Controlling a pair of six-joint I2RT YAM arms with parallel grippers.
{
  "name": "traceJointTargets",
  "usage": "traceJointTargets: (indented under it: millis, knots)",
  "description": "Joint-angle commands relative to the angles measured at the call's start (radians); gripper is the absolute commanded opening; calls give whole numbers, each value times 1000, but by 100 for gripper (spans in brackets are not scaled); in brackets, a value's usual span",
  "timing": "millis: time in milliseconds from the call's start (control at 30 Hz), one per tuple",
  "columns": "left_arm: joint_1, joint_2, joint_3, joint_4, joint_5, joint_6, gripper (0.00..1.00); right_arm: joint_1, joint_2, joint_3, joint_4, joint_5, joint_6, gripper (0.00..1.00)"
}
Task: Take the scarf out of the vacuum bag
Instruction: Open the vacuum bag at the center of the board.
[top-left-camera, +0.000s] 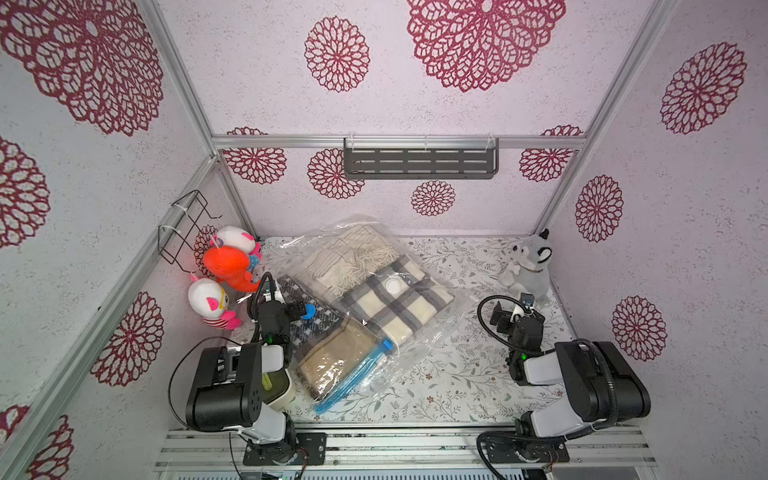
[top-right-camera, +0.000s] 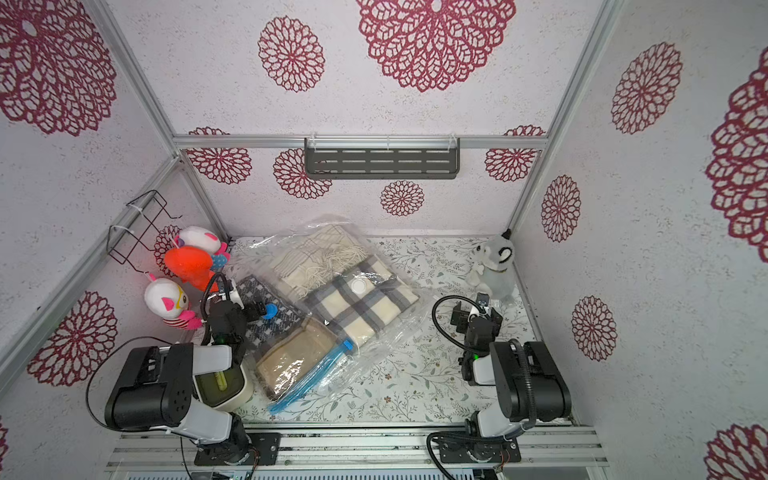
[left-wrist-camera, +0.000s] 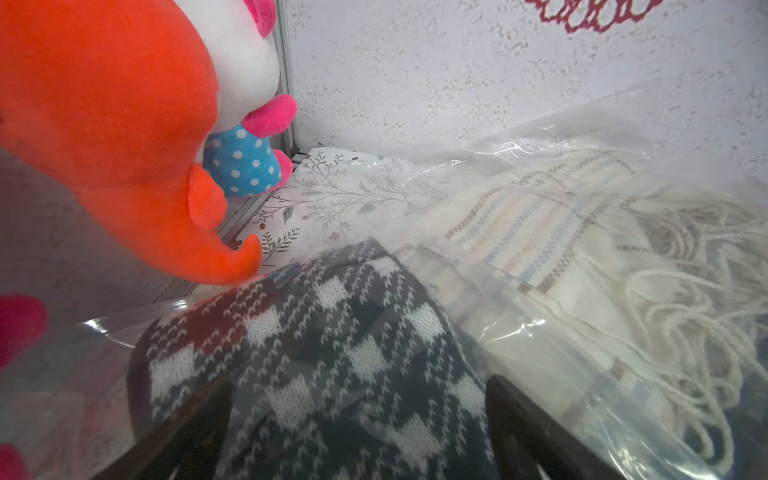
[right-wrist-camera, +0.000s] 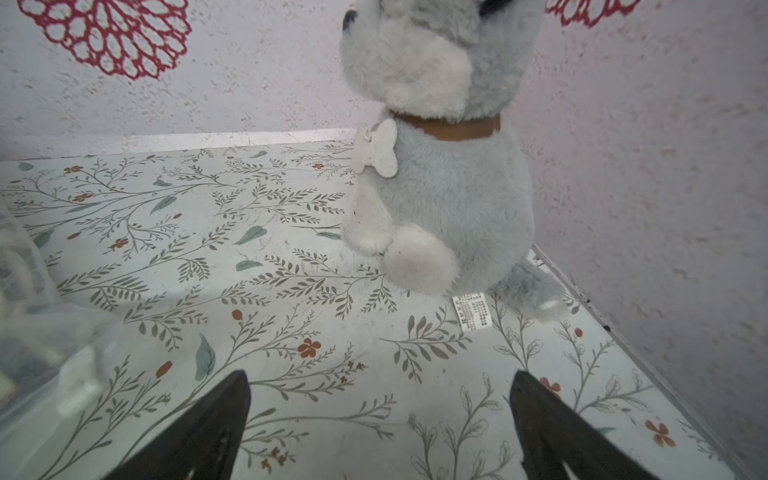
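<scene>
A clear vacuum bag (top-left-camera: 440, 328) with a white valve (top-left-camera: 392, 286) lies slantwise mid-table, holding a cream-and-grey plaid scarf (top-left-camera: 399, 303) and a fringed cream scarf (top-left-camera: 349, 257). Beside it, under plastic with a blue zip strip (top-left-camera: 353, 382), lie a tan scarf (top-left-camera: 332, 357) and a dark checked knit scarf (left-wrist-camera: 332, 340). My left gripper (top-left-camera: 272, 291) (left-wrist-camera: 357, 415) is open, its jaws standing either side of the film-covered knit scarf. My right gripper (top-left-camera: 527, 300) (right-wrist-camera: 380, 395) is open over bare table, facing a grey plush dog (right-wrist-camera: 449, 195).
An orange plush (top-left-camera: 226, 266) and white-and-pink plush toys (top-left-camera: 208, 299) crowd the left wall close to my left gripper. A wire rack (top-left-camera: 183, 224) hangs above them. The grey plush dog (top-left-camera: 528, 262) sits at the back right. A cream container (top-left-camera: 278, 386) stands under my left arm.
</scene>
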Motion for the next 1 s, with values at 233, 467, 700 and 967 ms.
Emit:
traceJointTargets:
  millis: [233, 467, 700, 967]
  knots:
    - [8, 13, 18, 31, 0, 20, 98, 3, -4, 21, 39, 11, -9, 99]
    - [8, 13, 17, 32, 0, 20, 98, 3, -4, 20, 39, 11, -9, 99]
    - [7, 13, 17, 30, 0, 20, 98, 2, -4, 20, 39, 11, -9, 99]
    - [7, -22, 12, 19, -9, 17, 98, 3, -64, 35, -30, -16, -21, 99]
